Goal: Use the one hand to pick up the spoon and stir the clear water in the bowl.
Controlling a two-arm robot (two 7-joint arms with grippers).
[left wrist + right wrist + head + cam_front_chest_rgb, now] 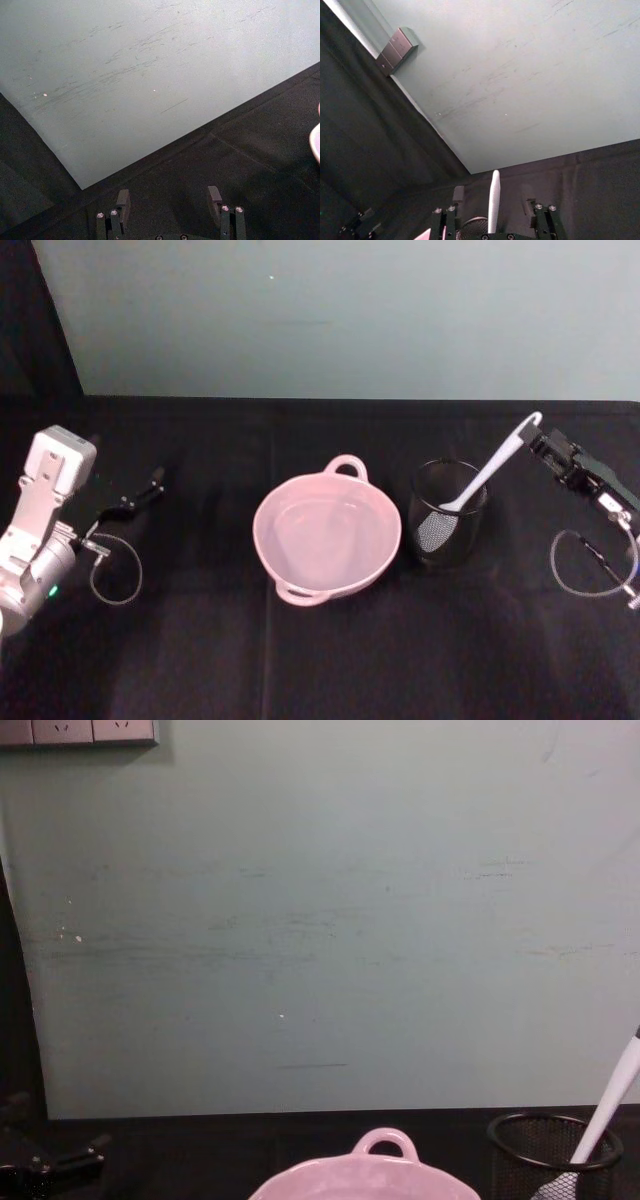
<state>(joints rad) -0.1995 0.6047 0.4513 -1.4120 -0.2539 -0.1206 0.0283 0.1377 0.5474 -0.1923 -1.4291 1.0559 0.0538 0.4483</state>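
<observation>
The white spoon [487, 468] leans in a black wire-mesh cup [448, 515], its handle end pointing up and to the right. My right gripper [543, 440] is at that handle end. In the right wrist view the gripper [492, 194] stands open with the spoon handle [494, 202] between the fingers [458, 193], and a gap shows on each side. The pink bowl [285, 508] sits in the middle of the table with clear water [322, 537] faintly glinting inside. My left gripper [150, 485] rests open at the far left, holding nothing.
A black cloth covers the table [200, 660], and a pale green wall [330, 310] stands behind it. The mesh cup stands just right of the bowl, almost touching it. The chest view shows the bowl's loop handle [385, 1144] and the cup [553, 1152].
</observation>
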